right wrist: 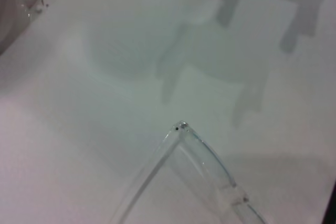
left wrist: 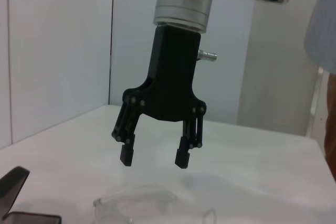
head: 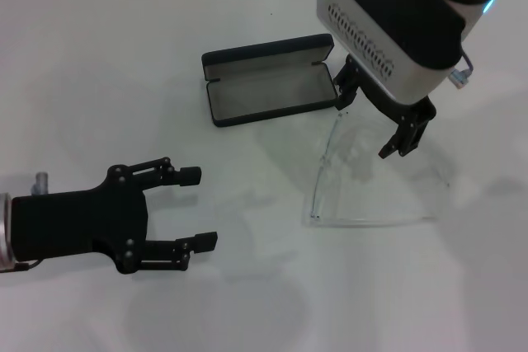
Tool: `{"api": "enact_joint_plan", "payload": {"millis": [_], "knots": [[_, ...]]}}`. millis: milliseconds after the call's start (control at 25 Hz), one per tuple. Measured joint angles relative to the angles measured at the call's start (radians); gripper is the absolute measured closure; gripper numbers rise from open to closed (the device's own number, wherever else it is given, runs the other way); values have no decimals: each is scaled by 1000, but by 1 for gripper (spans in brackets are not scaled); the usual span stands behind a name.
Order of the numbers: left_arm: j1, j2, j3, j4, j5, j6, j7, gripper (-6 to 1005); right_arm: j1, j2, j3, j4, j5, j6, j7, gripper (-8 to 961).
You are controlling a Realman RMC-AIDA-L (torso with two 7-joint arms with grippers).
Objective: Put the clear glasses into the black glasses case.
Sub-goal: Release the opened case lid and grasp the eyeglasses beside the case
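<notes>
Left gripper (head: 196, 208), black, is lying low over the near left of the white bench (head: 82, 80), its two fingers spread wide with nothing between them, pointing toward the right. Clear glasses (head: 371, 191) are resting on the bench right of centre, temples unfolded and reaching toward the right, the curved lens lying along the left edge of their outline; the left wrist view is catching the same clear glasses (left wrist: 142, 199) low in its field, and the right wrist view is showing one hinge and temple of them (right wrist: 181, 129) against the bare surface. Black glasses case (head: 268, 80) is sitting open at the far centre, grey lining facing up, lid standing along its far side, just beside the far end of the lens but apparently not touching it. Right gripper (head: 375, 125) is hanging over the far part of the glasses, near the right end of the case, fingers (head: 404, 139) pointing down, set apart and gripping nothing; seen from the left wrist, the right gripper (left wrist: 154, 157) is hovering clear above the lens.
</notes>
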Motion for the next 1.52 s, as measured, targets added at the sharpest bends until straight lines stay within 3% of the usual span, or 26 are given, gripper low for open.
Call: {"api": "enact_joint_plan", "payload": {"millis": [760,1200,1520], "knots": [[8,-7,-5,12,13,-22,-5,141,-20,3,-247,114,121,269,-85,139],[-2,-7,-5,15,7,-23,-17,148,-21,3,-255,163,180,320,-132,143],[-3,-7,-5,17,5,-25,-20,155,-17,3,-282,201,182,343,-150,198]]}}
